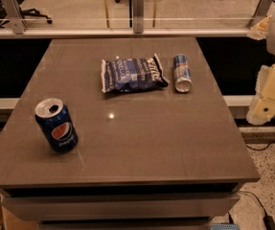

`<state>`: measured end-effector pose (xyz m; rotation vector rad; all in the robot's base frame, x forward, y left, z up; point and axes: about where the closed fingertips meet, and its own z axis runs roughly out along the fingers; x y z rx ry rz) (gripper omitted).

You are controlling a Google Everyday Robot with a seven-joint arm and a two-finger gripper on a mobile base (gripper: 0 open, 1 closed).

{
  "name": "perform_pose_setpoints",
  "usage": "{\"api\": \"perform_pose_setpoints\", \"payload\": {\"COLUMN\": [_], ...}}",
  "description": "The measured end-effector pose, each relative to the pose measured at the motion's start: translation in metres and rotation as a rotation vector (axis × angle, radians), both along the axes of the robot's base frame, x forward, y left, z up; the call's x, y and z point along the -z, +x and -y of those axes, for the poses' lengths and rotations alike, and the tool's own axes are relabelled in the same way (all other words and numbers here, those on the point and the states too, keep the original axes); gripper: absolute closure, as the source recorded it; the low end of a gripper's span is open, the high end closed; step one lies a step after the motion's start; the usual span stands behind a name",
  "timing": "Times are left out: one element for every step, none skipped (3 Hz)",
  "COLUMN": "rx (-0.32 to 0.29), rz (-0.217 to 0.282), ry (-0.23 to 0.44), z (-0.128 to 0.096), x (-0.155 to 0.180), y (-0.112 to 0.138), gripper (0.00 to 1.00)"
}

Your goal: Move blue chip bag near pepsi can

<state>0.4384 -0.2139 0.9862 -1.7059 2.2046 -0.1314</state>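
Observation:
The blue chip bag point(133, 74) lies flat on the far middle of the brown table point(142, 143), its white lettering facing up. The pepsi can point(56, 125) stands upright near the table's front left, with its logo facing me and its top opened. The bag is well apart from the can, up and to the right of it. My gripper point(266, 99) hangs at the right edge of the view, beyond the table's right side and far from the bag, holding nothing that I can see.
A slim silver-and-blue can point(181, 73) lies on its side just right of the bag. A glass railing with metal posts point(138, 11) runs behind the table. Office chairs stand on the floor beyond it. A cable lies on the floor at the right.

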Motion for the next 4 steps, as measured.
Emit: {"api": "perform_pose_setpoints", "payload": {"rx": [0.0, -0.022, -0.099, -0.187], "rz": [0.0, 0.019, 0.048, 0.065], "ry": [0.0, 0.006, -0.003, -0.021], "z": [0.0, -0.002, -0.015, -0.038], "x": [0.0, -0.006, -0.012, -0.014], "y": [0.0, 0.003, 0.016, 0.037], "gripper": [0.0, 0.0, 0.0, 0.0]}}
